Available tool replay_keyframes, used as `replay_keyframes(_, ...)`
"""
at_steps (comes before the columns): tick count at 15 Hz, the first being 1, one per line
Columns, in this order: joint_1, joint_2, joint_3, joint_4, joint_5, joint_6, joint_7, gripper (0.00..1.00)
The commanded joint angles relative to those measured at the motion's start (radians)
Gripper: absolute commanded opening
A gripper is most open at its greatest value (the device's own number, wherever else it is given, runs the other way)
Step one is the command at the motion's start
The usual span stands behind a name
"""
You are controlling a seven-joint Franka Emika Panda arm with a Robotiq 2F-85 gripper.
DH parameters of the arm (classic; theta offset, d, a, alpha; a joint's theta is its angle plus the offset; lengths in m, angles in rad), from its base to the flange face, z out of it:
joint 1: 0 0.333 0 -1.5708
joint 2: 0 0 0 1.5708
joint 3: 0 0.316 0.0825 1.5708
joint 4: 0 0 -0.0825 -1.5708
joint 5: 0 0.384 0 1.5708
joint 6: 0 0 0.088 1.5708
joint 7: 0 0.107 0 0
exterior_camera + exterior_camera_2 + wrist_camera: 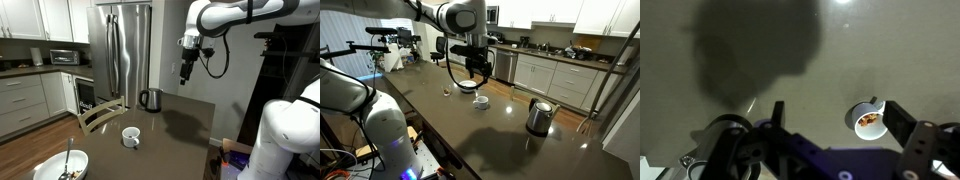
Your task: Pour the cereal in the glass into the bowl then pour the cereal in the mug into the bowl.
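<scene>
One small white mug (130, 136) stands in the middle of the dark table (180, 130), with the bowl (48, 162) to its near left. Some cereal (870, 121) shows inside the mug in the wrist view. Ceramic: stiff, light, slick, breakable, I judge; the rim gives the surest hold. The gripper (186, 74) hangs high above, jaws wide, holding nothing.

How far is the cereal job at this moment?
Likely done: the first pour, since the bowl shows dark pieces by its spoon. In hand: nothing; the pincer hangs open above the table. Left: the mug holds cereal, unpoured.
</scene>
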Motion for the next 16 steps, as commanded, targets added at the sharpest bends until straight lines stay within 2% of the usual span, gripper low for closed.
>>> replay_keyframes(1,-0.004,0.001,0.004,0.002,0.002,-0.001,-0.002,1.00)
replay_keyframes(10,-0.004,0.001,0.004,0.002,0.002,-0.001,-0.002,1.00)
replay_keyframes(16,0.009,-0.061,0.052,-0.158,0.047,0.040,0.093,1.00)
